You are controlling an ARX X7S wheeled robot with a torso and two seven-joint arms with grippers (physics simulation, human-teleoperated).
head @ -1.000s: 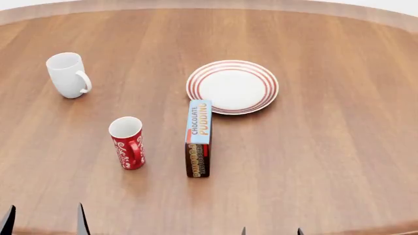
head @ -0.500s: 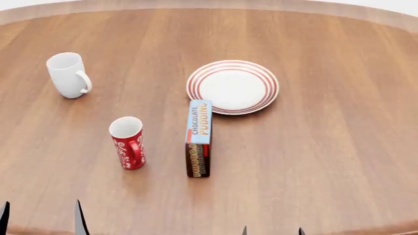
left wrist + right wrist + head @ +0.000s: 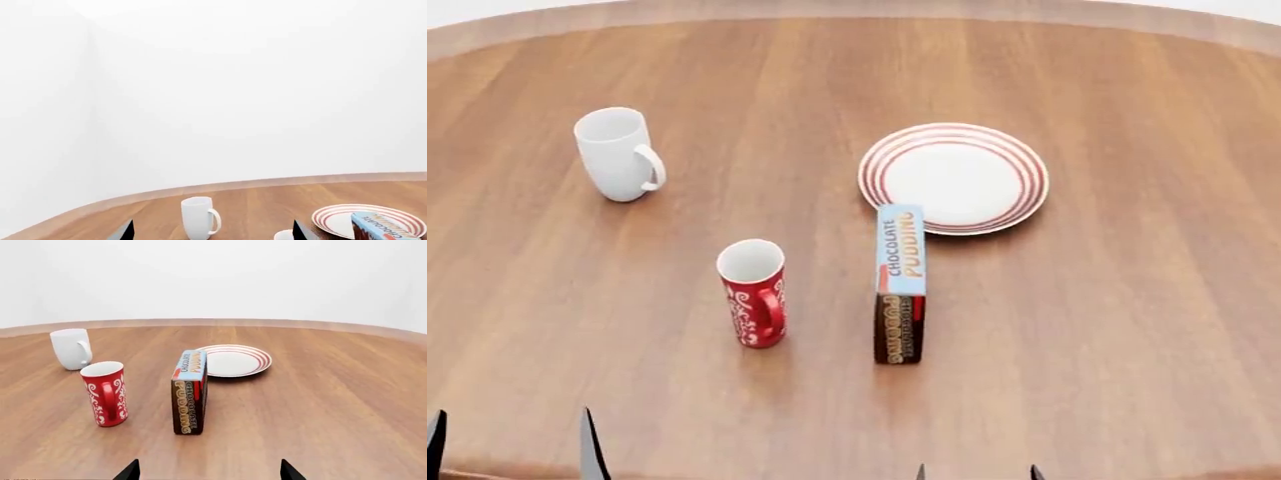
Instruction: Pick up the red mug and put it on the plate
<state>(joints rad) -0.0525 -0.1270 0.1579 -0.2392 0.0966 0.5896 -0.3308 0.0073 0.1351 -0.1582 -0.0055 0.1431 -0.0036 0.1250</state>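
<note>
The red mug (image 3: pixel 754 293) with its white swirl pattern stands upright on the wooden table, handle toward me, and shows in the right wrist view too (image 3: pixel 105 394). The plate (image 3: pixel 954 180), white with red rings, lies empty farther back and to the right, and is also in the right wrist view (image 3: pixel 233 360). My left gripper (image 3: pixel 514 455) is open at the near edge, left of the red mug and well short of it. My right gripper (image 3: pixel 977 472) is open at the near edge too, its tips wide apart (image 3: pixel 209 471) and nothing between them.
A chocolate pudding box (image 3: pixel 900 283) stands on its narrow side between the red mug and the plate, well short of the plate's near rim. A plain white mug (image 3: pixel 618 153) stands at the back left. The table's curved far edge (image 3: pixel 854 10) runs behind everything.
In the head view the mugs, box and plate have all shifted to the right together, so the view has turned left. Both grippers keep their places at the bottom edge.
</note>
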